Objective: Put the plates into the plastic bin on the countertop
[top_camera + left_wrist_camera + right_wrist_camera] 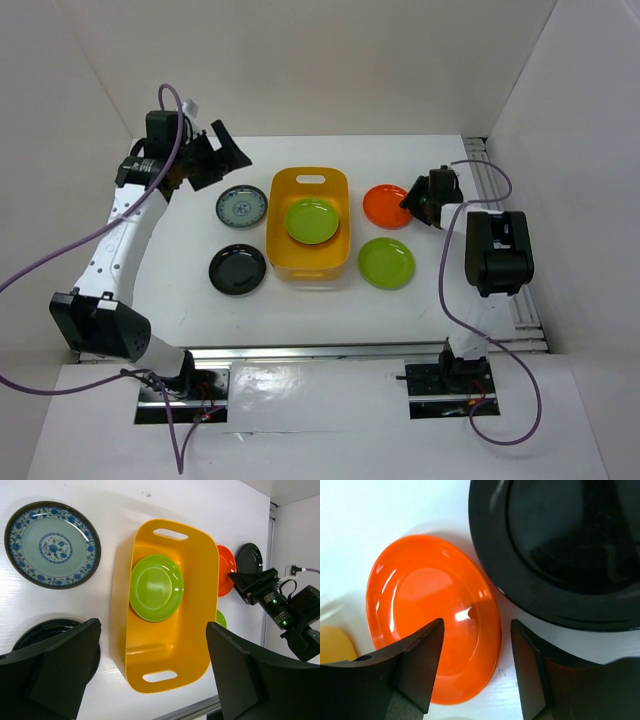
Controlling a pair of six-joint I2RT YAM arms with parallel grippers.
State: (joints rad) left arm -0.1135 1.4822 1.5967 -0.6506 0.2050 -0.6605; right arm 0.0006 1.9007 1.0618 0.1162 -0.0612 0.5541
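The yellow-orange plastic bin (281,243) (170,642) sits mid-countertop with a lime green plate (312,221) (156,587) inside. Left of the bin lie a patterned grey-blue plate (241,207) (52,544) and a black plate (237,269) (47,630). On its right are an orange plate (385,206) (427,610) and another green plate (386,262). A second black plate (560,550) (248,557) lies beside the orange one. My right gripper (418,203) (477,665) is low over the orange plate's rim, jaws apart on either side of it, one finger (417,662) above the plate. My left gripper (222,152) (153,625) hangs open and empty, high above the table's far left.
White walls enclose the countertop (300,300) on three sides. A metal rail (500,200) runs along the right edge beside the right arm, and another along the near edge by the arm bases.
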